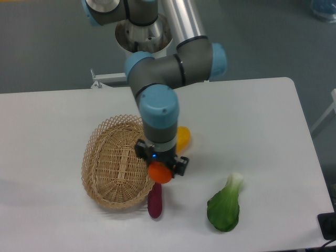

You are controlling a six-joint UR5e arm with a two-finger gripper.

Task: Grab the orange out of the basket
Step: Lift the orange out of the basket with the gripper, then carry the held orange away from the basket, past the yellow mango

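On the left half of the bench sits the basket (119, 164), nothing visible inside it. Just past its right rim the gripper (160, 169) hangs with its claw clamped on the orange (159, 172), held up above the bench. Below that lies a dark purple vegetable (155, 199). A yellow fruit (182, 138) peeks out behind the arm, and a leafy green (224, 206) lies toward the front right.

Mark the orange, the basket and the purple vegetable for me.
orange (159, 172): fixed camera, middle of the visible fruit below the gripper.
basket (93, 143): fixed camera, left part of the lattice rim.
purple vegetable (155, 202): fixed camera, middle of its body.
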